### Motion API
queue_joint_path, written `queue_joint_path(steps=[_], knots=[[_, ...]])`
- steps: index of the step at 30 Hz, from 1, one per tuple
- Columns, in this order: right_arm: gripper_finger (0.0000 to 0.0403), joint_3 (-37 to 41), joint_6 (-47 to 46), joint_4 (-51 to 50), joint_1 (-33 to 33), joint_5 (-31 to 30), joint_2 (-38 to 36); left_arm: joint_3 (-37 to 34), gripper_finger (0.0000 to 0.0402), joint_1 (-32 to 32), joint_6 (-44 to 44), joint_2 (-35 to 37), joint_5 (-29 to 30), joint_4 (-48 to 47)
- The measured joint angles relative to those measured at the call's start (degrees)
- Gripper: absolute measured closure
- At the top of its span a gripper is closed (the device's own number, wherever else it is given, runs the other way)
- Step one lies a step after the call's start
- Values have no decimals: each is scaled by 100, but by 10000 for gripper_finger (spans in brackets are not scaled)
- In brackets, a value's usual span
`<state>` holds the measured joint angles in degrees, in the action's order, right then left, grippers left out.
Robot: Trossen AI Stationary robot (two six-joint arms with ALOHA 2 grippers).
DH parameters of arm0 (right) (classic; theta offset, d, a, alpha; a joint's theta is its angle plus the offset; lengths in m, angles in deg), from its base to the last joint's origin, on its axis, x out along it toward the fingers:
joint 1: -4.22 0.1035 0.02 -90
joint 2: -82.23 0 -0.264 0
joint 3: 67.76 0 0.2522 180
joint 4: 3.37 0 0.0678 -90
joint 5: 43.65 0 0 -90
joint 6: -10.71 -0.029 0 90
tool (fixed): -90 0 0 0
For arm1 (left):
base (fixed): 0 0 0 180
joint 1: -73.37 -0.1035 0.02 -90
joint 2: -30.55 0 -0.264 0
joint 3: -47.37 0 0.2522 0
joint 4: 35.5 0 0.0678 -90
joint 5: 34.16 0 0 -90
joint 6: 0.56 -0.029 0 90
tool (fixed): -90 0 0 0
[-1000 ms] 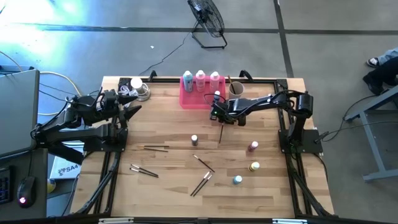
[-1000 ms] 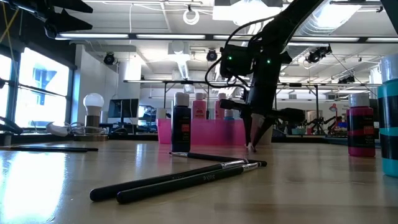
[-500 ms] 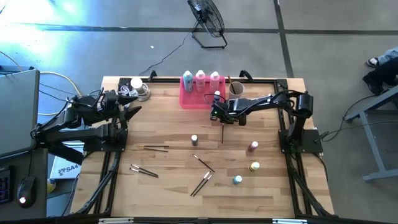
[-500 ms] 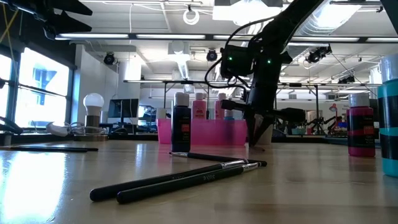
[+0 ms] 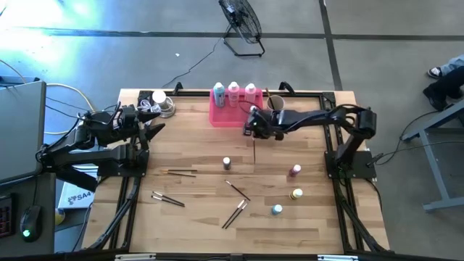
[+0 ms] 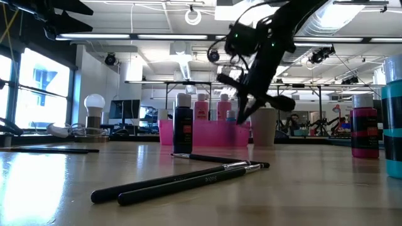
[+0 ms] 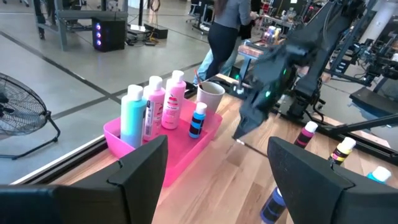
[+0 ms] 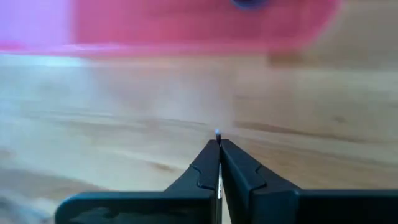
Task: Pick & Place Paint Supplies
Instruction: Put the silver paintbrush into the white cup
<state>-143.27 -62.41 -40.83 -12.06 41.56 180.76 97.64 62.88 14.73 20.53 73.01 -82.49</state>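
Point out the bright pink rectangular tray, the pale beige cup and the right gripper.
Bright pink rectangular tray point(image 7: 208, 132): left wrist view, bare front wall.
Pale beige cup point(image 7: 210, 98): left wrist view, side wall.
Right gripper point(image 8: 218, 144): right wrist view, between its closed fingertips, pinching a thin paintbrush.

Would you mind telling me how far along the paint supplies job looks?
Done: three tall bottles and one small blue bottle stand in the pink tray. In hand: right gripper holds a paintbrush. Left: loose brushes and small bottles on the table.
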Motion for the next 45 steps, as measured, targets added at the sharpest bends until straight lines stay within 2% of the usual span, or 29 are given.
queue_joint_path(steps=[6, 13, 23, 38, 45], knots=[[399, 0, 470, 569, -126, -5, -685, 0, 130, -1, 0, 0, 0, 4], [399, -3, 1026, 1093, -344, -383, -1468, 0, 130, -1, 0, 0, 0, 9], [400, -7, 1810, 1018, -572, -1676, -2368, 0, 130, -1, 0, 0, 2, 11], [400, -7, 2664, 1005, -908, -3494, -2569, 0, 130, -1, 2, 0, 2, 11], [400, -7, 2824, 829, -1009, -4134, -2500, 0, 130, 1, 0, 0, 2, 11]])
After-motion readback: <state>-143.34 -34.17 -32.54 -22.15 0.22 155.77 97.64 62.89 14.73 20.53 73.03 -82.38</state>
